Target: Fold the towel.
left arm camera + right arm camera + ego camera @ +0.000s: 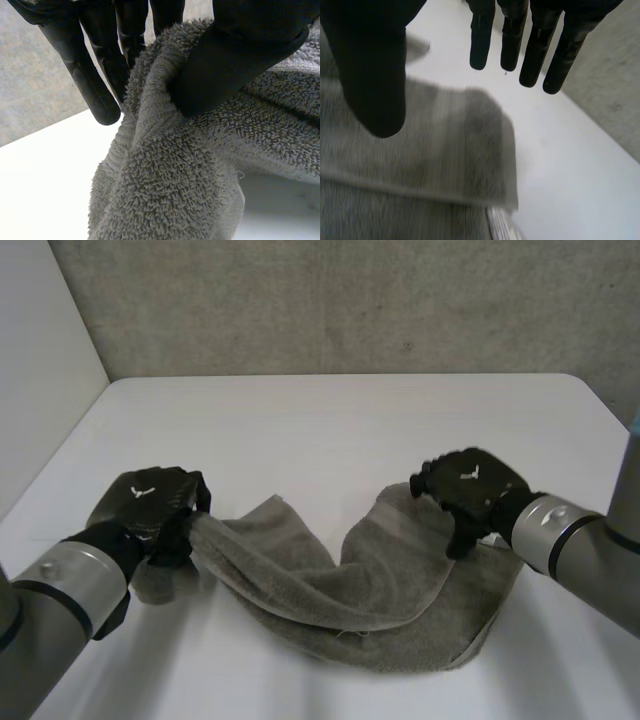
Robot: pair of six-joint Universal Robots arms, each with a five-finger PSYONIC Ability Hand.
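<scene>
ok so head cam first: the left hand [150, 502] sits around 8 o'clock on the white table [330, 430] and it's got the left end of the grey towel [340, 590] clamped. Its wrist cam backs that up: the thumb is pressed into a bunched fold of the towel [165, 190] with the fingers [95, 75] on the other side, so the left hand [235, 55] is definitely gripping cloth. From there the towel sags toward 6 o'clock, crumpled and half folded over itself, then climbs up to the right hand [470, 485] at about 3 o'clock. That one is over the towel's right end, can't tell if it touches. In its own wrist cam the right hand [370, 65] has its fingers [535, 45] straight and spread with the thumb apart, so it's loose and holding nothing, and a towel [445, 145] corner lies flat on the table [560, 165] under the palm
</scene>
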